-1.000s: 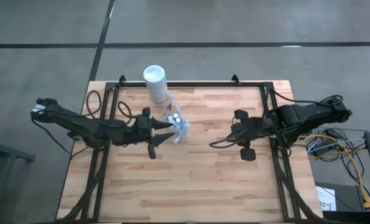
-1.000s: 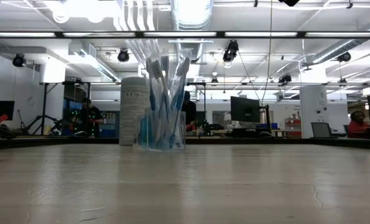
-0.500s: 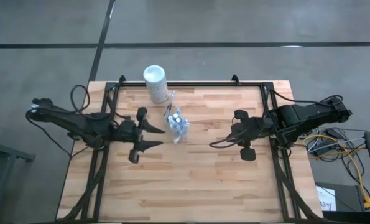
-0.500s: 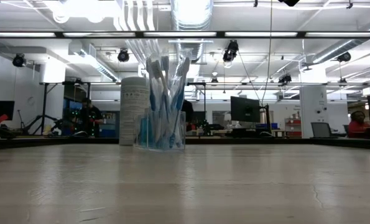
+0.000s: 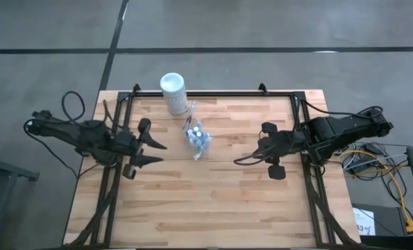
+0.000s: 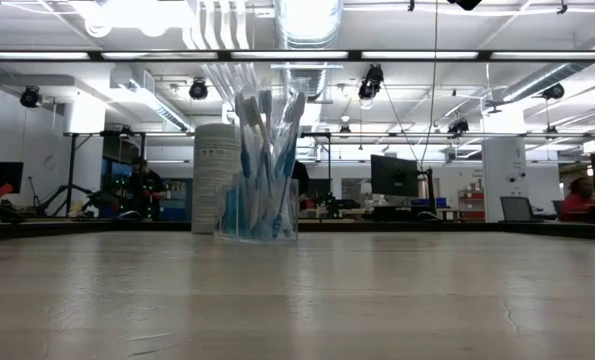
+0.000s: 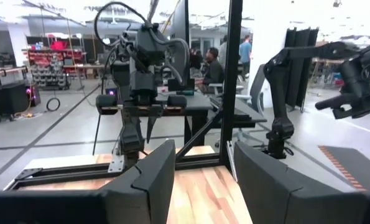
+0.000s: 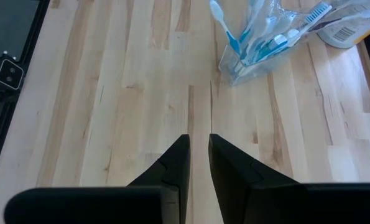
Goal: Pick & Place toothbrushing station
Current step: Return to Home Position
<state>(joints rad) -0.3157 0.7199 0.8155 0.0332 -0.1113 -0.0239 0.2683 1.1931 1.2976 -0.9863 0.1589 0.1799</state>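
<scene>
the toothbrushing station (image 5: 199,142), a small clear plastic holder, is seen standing upright on the wooden table (image 5: 227,208), in the far half and slightly left of the middle. it is filled with blue-and-white toothbrushes (image 6: 265,150), whose heads are raised above its rim in the low view and fanned a little apart. the white cylinder (image 5: 173,92) with a round lid is placed just beyond the station at the far edge, a little to its left. in the low view the holder is shown in front of the cylinder and partly overlapping it, so it cannot be told there whether the two touch

the left gripper (image 5: 160,153) is held over the left part of the table, about level with the station and well apart from it. its claw is spread wide with nothing gripped, and bare wood is seen through the gap in the left wrist view. the right gripper (image 5: 244,158) is held over the right half of the table, pointed toward the middle, also well apart from the station. its fingers (image 8: 175,162) are drawn narrow, with only a thin slit of wood shown between them, and nothing is held. in the right wrist view the station is shown ahead of them and off to one side. a person (image 6: 580,195) is seen seated in the room behind the table
</scene>
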